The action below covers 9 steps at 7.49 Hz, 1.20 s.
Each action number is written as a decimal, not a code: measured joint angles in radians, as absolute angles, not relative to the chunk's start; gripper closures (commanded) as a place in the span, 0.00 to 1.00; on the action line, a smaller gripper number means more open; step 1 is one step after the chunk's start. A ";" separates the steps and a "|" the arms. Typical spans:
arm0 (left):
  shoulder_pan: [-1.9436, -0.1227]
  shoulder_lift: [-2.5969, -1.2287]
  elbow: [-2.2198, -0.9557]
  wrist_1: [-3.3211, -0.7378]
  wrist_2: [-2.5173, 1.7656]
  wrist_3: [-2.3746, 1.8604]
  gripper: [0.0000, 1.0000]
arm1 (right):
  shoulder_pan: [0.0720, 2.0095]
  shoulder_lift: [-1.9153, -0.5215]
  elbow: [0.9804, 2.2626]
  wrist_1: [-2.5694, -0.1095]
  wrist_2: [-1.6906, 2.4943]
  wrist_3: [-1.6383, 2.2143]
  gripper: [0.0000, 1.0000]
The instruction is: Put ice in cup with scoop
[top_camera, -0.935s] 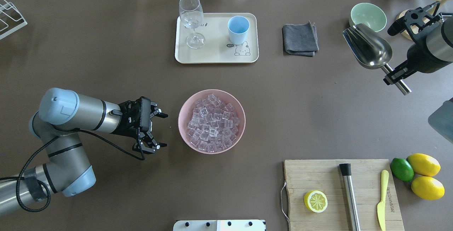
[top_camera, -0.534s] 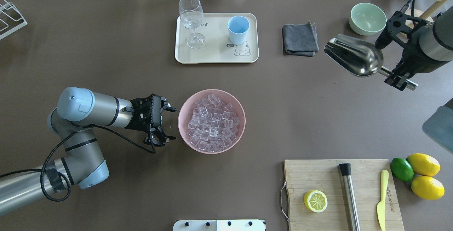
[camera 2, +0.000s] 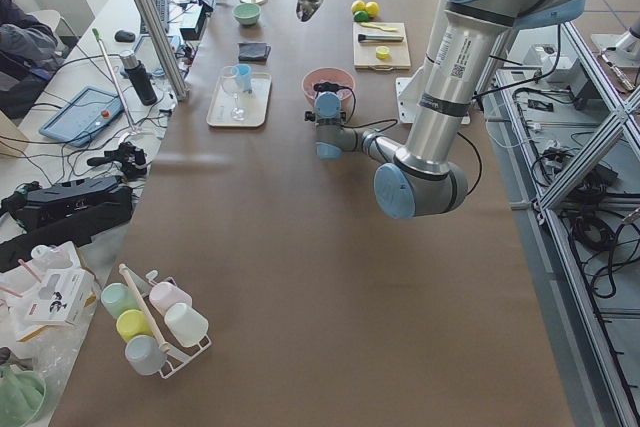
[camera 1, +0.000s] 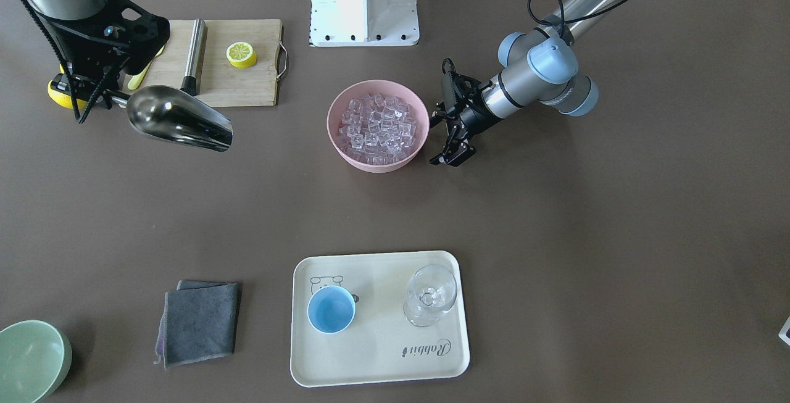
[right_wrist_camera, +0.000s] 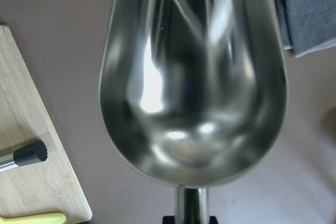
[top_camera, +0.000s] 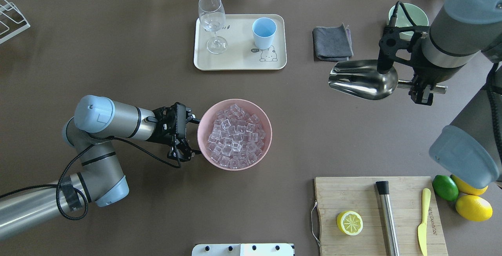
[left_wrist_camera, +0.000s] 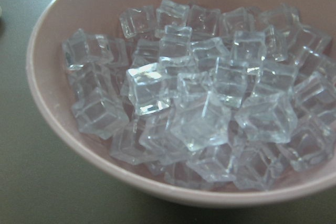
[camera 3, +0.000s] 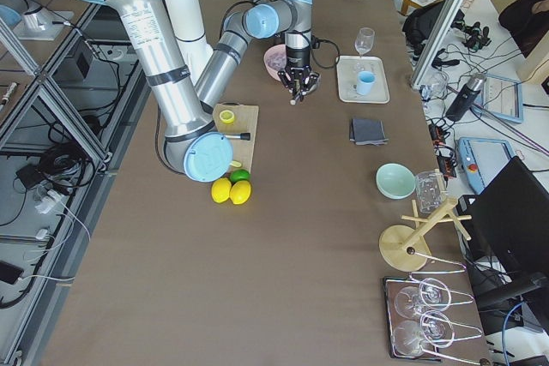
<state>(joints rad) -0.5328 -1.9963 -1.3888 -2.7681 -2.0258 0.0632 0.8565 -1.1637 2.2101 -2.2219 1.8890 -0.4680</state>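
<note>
On tray [camera 1: 376, 360] beside cup [camera 1: 331, 309]: perhaps "Rabbit".

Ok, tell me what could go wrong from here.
1. The left gripper is open beside the pink bowl, not clamped; the bowl may slide when the scoop digs in.
2. The ice is well below the rim, but cubes may still spill out.
3. The cup is small, with the stemmed glass beside it; pouring may miss.

Long brown table [camera 2: 300, 277] is sitting inside an aluminium frame [camera 2: 153, 22], daylight is washing over the cluttered side desk [camera 2: 45, 162], cables [camera 3: 47, 165] are trailing across the floor [camera 3: 60, 297].
</note>
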 measured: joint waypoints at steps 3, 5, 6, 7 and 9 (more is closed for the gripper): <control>-0.524 -2.018 -1.387 -2.767 -2.026 0.042 0.02 | 0.794 -0.948 2.102 -2.415 1.828 -0.600 1.00; -0.517 -2.021 -1.387 -2.767 -2.024 0.042 0.02 | 0.716 -0.776 2.014 -2.554 1.790 -0.624 1.00; -0.516 -2.022 -1.385 -2.766 -2.023 0.041 0.02 | 0.668 -0.718 1.986 -2.608 1.762 -0.625 1.00; -0.516 -2.022 -1.381 -2.766 -2.022 0.041 0.02 | 0.614 -0.685 1.973 -2.643 1.717 -0.620 1.00; -0.511 -2.022 -1.378 -2.766 -2.018 0.041 0.02 | 0.538 -0.659 1.943 -2.680 1.666 -0.597 1.00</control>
<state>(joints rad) -0.5114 -2.0218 -1.3781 -2.7658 -2.0179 0.0414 0.5376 -0.6586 1.9428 -2.6796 1.6658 -0.5968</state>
